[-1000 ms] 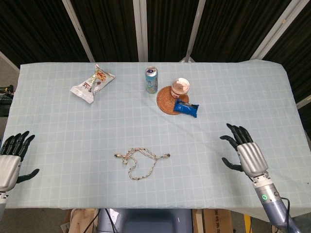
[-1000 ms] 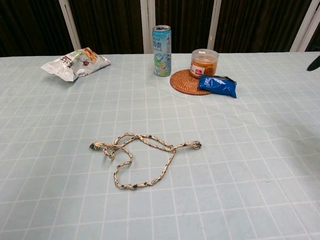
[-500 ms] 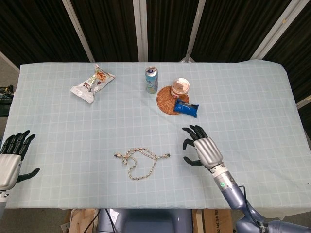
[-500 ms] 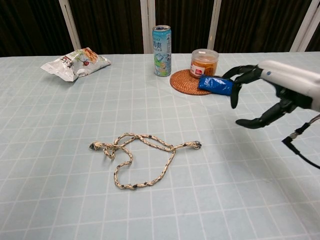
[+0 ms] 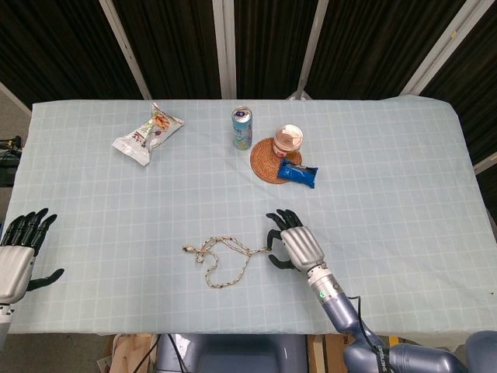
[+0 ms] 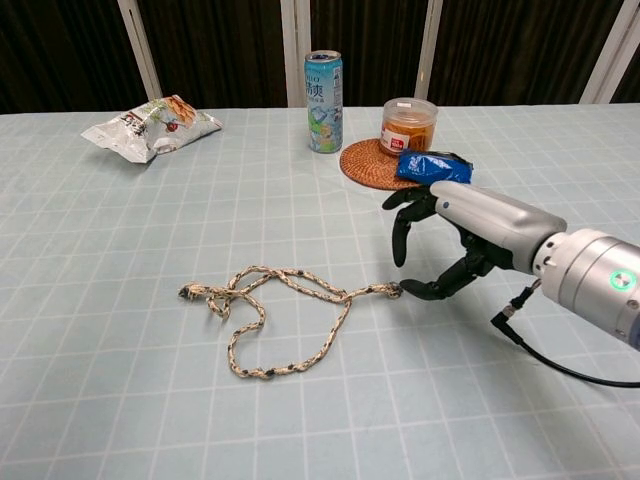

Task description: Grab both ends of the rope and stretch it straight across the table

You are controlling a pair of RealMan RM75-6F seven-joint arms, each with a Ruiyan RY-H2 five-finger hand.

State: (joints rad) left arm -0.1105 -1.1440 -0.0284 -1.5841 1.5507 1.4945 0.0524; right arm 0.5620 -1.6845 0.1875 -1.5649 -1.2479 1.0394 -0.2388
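Amber-filled lidded jar (image 6: pixel 409 125) upright on woven coaster (image 6: pixel 372 164).

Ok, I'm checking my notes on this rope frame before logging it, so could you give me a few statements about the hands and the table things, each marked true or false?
1. The right hand is at the rope's right end, fingers apart. True.
2. The left hand is holding the rope's left end. False: it sits at the table's left edge, far from the rope, holding nothing.
3. The rope lies stretched straight. False: it lies in a loose loop.
4. The jar stands on the woven coaster. True.
5. The can lies on its side. False: it stands upright, left of the coaster.
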